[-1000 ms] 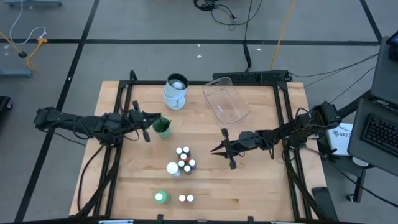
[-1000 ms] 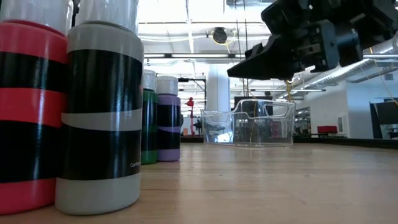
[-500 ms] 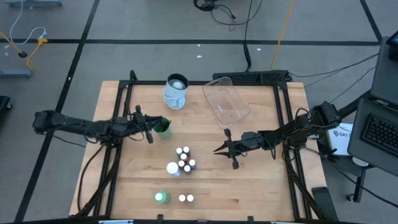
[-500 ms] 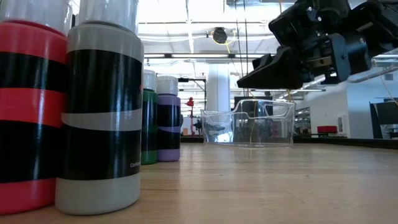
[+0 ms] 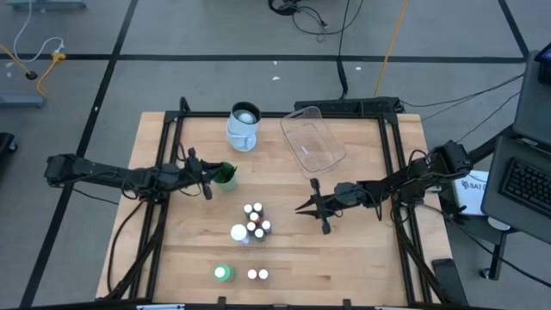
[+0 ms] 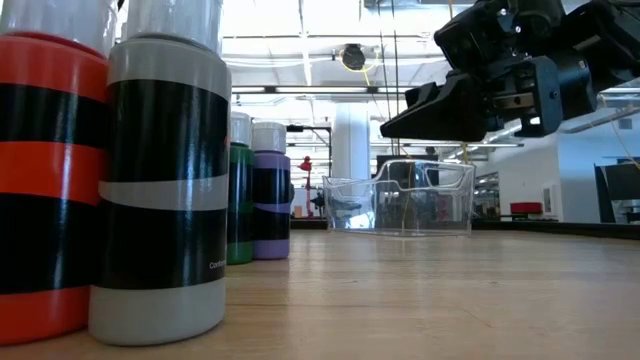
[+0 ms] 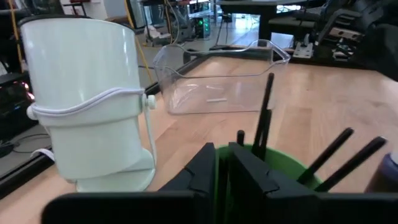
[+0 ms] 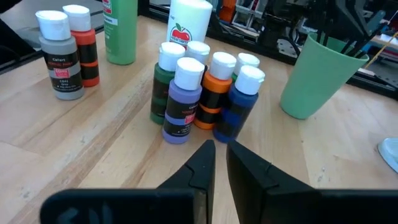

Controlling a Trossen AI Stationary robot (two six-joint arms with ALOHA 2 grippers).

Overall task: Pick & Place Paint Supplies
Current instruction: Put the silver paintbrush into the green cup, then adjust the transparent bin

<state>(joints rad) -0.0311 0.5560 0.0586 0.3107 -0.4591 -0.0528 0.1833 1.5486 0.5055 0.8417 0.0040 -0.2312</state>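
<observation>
small bottles (image 8: 199,93) clustered mid-worktop (image 5: 362,258), just ahead of right tool (image 5: 312,207), which hangs narrow and empty above the wood. likely light, stiff, slick plastic; grip one below its white cap. left tool (image 5: 205,176) narrow at the green cup (image 5: 225,176) rim (brushes (image 7: 264,118) inside, thin, tippy).

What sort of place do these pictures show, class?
Probably a robotics lab: two arms at a framed wooden table, cables on the floor, a keyboard beside it, and paint bottles set out.
</observation>
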